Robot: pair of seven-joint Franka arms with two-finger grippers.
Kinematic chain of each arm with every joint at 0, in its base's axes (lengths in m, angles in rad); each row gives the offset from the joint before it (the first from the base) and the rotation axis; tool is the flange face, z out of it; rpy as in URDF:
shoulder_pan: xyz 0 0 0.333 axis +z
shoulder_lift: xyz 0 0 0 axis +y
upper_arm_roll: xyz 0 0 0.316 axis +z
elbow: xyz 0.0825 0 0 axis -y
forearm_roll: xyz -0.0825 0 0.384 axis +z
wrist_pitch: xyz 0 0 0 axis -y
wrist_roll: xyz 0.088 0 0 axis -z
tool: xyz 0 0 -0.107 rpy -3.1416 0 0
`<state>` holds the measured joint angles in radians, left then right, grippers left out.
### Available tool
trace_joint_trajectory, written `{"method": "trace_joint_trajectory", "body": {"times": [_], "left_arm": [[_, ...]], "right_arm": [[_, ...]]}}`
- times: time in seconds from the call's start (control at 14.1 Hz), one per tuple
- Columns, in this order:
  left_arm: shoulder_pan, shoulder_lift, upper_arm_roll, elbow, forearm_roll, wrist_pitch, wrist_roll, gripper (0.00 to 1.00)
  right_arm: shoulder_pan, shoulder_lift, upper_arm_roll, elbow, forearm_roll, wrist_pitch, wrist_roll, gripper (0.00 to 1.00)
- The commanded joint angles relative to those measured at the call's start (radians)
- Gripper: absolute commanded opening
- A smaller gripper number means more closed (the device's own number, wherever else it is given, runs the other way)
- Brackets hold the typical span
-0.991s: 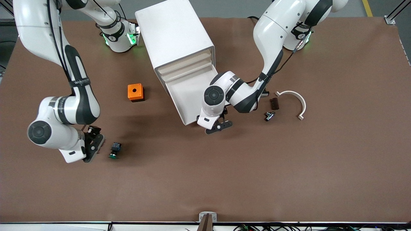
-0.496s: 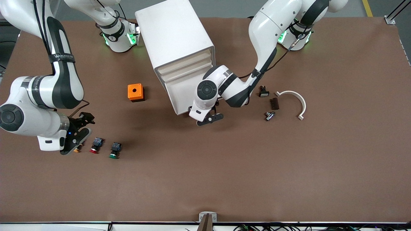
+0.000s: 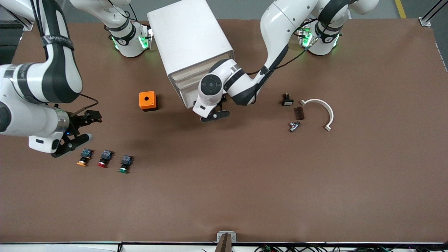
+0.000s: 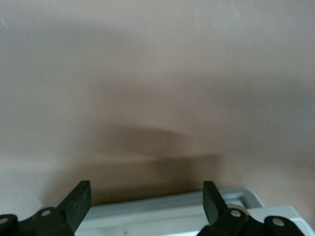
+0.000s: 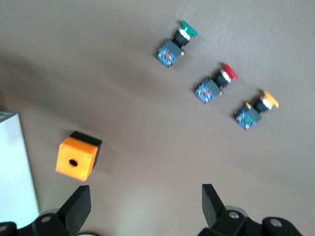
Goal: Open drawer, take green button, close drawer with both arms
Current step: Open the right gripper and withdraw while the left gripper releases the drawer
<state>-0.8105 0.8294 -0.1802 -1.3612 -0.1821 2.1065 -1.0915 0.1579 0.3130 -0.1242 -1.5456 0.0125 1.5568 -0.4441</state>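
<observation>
Here the left pincer [image 3: 214, 115] hangs empty with fingers spread wide, just in front of the cabinet [image 3: 190, 45], whose drawer [image 3: 187, 99] sticks out only slightly. The right pincer [image 3: 75, 133], also wide and empty, hovers near three buttons on the desk [image 3: 245, 182]; the green button [image 3: 125, 164] lies beside the red-capped one [image 3: 104, 158].
</observation>
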Motion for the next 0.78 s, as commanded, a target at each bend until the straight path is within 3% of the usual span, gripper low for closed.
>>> {"method": "trace_joint_trajectory", "body": {"times": [0.0, 0.42, 0.71], "left_arm": [[-0.018, 0.001, 0.001, 0.005, -0.060, -0.014, -0.002, 1.00], [-0.041, 0.011, -0.001, 0.002, -0.174, -0.034, -0.001, 1.00], [-0.041, 0.010, -0.001, 0.005, -0.204, -0.049, 0.005, 1.00]], "right_arm": [[-0.003, -0.032, 0.001, 0.054, -0.011, -0.104, 0.091, 1.00], [-0.003, -0.121, 0.005, 0.062, -0.008, -0.158, 0.367, 1.00], [-0.026, -0.109, 0.001, 0.191, -0.002, -0.270, 0.392, 1.00]]}}
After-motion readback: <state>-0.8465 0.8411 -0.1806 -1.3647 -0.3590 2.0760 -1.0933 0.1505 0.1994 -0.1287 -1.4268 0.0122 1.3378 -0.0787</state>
